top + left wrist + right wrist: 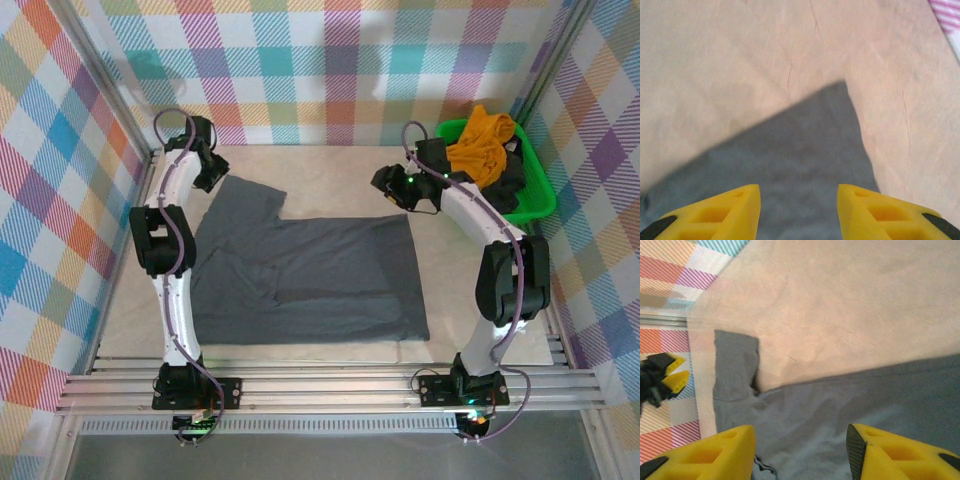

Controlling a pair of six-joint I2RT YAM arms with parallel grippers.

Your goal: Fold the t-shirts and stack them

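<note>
Slate-grey t-shirt (300, 280): left edge slips under the left arm (170, 250); wrist views cut it at the bottom.
Charcoal t-shirt (512, 178): mostly buried under the mustard-orange t-shirt (482, 140) in the green basket (540, 205), upper right; shape unreadable.
Left gripper (799, 192): fingers clipped by the bottom edge.
Right gripper (801, 432): likewise clipped.

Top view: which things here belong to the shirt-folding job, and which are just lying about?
Part of the job: large slate-grey cloth t-shirt spread flat; crumpled mustard-orange t-shirt; dark charcoal t-shirt beside it.
Just there: green plastic basket holding those two; beige table cover; checked walls.
</note>
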